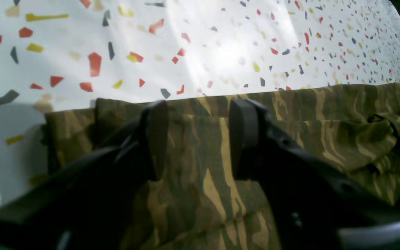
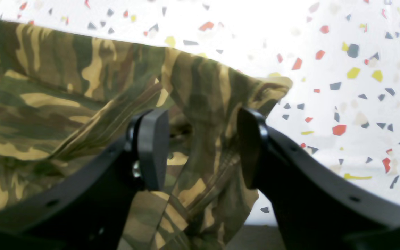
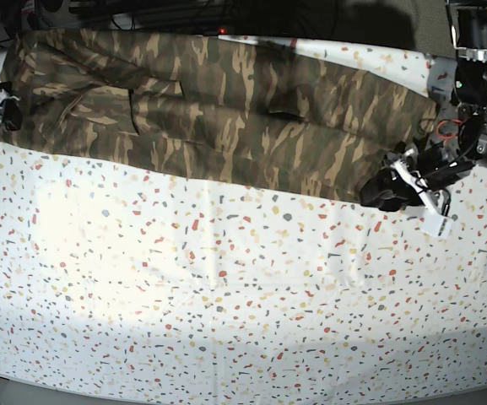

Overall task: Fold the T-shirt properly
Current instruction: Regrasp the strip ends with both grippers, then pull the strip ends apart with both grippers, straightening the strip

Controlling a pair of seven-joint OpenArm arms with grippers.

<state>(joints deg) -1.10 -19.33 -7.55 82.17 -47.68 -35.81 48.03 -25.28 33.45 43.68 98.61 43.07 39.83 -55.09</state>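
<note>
Camouflage cloth in olive, brown and tan fills the ground under both of my grippers: the T-shirt lies stretched in a long band across the far side of the table, which wears a white cover speckled with red, yellow and grey chips.

My left gripper sits over one end of the shirt. Its jaws stand apart with a strip of the fabric showing between them, and I see no cloth pinched by either pad. Just beyond its fingertips runs a straight folded edge of the shirt, then bare speckled cover.

My right gripper is at the other end. Its jaws are spread too, and a rumpled fold of the shirt shows between them; whether it touches either pad, I cannot tell for certain. To one pad's outer side the cloth ends and the cover begins.
</note>
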